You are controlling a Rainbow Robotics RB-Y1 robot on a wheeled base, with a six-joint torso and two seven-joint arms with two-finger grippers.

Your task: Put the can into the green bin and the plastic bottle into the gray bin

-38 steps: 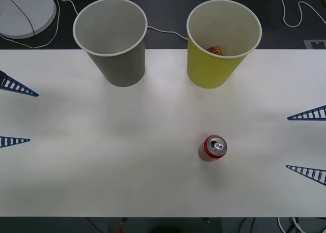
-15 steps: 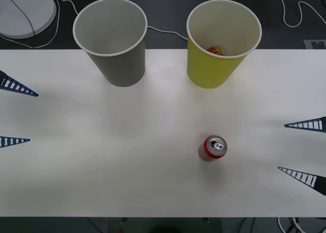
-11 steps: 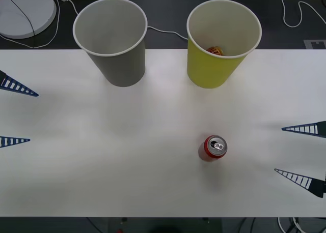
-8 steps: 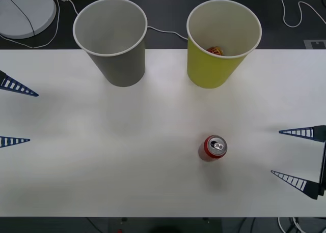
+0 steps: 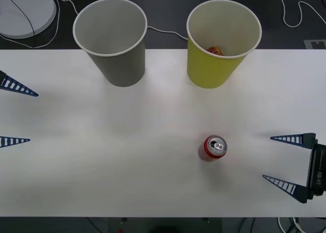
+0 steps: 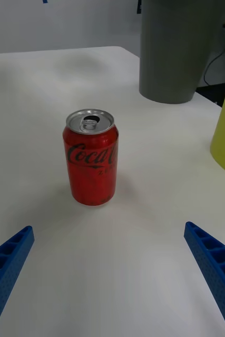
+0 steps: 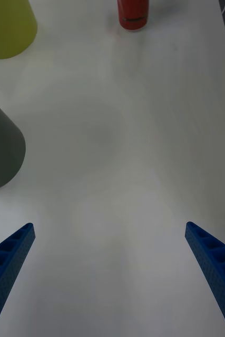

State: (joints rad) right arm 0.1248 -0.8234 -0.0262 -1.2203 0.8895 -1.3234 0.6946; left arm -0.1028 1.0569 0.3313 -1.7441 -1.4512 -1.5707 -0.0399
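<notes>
The red can (image 5: 214,147) stands upright on the white table (image 5: 127,156), front right of centre. My right gripper (image 5: 267,157) is open, a short way to the can's right and level with it; in the right wrist view the can (image 6: 91,158) stands ahead of the open right gripper (image 6: 108,227). The green bin (image 5: 214,65) and the gray bin (image 5: 119,60) stand upright at the back edge. My left gripper (image 5: 33,117) waits open at the table's left edge. The plastic bottle is out of view.
A small orange-yellow object (image 5: 215,51) lies inside the green bin. Behind the table, a white round disc (image 5: 23,11) and white cables (image 5: 298,14) lie on the dark floor. The left wrist view shows the can (image 7: 133,13) far off.
My right gripper has moved down toward the table, staying open. The left gripper, the can and both bins have not moved.
</notes>
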